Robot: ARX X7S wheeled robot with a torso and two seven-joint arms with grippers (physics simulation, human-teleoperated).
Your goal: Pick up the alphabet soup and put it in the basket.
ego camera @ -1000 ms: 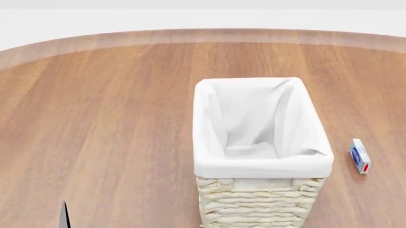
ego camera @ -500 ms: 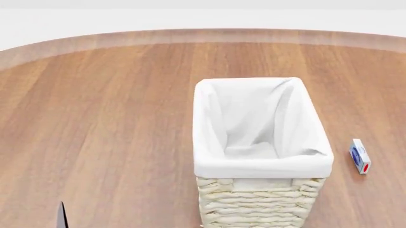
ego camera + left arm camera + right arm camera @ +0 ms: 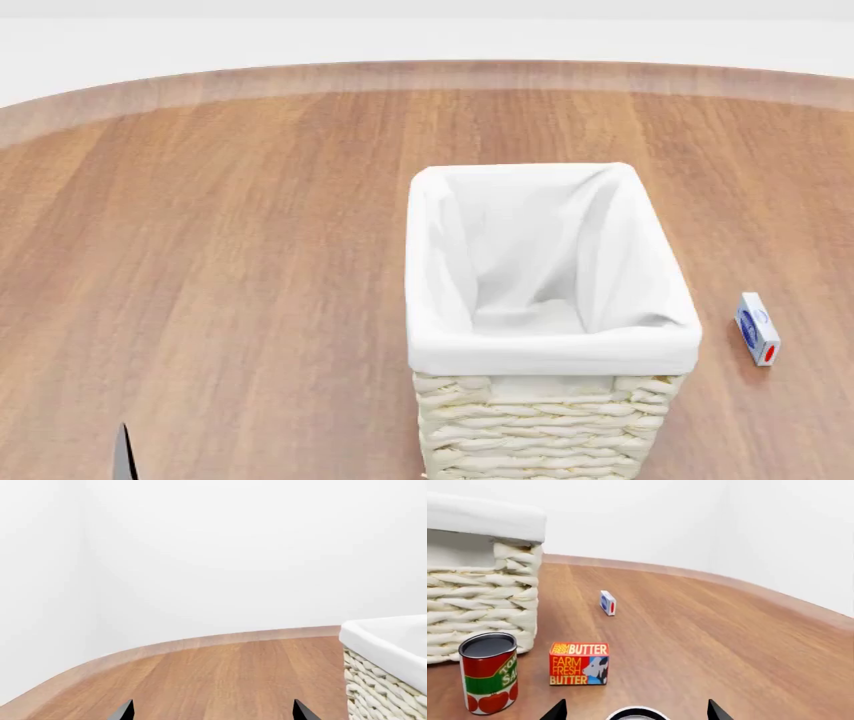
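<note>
Barely anything has shifted; only the left gripper's dark fingertip [image 3: 126, 452] slid slightly at the desk's near-left edge.
Right gripper [image 3: 636, 711], jaws spread, straddles the upright alphabet soup [image 3: 636, 713]; basket [image 3: 480, 580] stands beyond, mid-desk.

Legible text, right wrist view: butter box [image 3: 579, 663], standing on the wooden table [image 3: 707, 645], reads "BUTTER" in yellow on its red top face, and "FARM FRESH BUTTER" stacked in three lines on its front face, beside a black-and-white cow picture on a blue panel. Red-and-green can [image 3: 489, 673], standing next to the basket [image 3: 477, 597]: partial white lettering on the red band, "TO" above "SA", the rest wrapping out of sight around the curve. Small blue-and-white box [image 3: 608, 603], farther back on the table: markings too small to read; same in the head view [image 3: 757, 329]. Left wrist view: no text.
</note>
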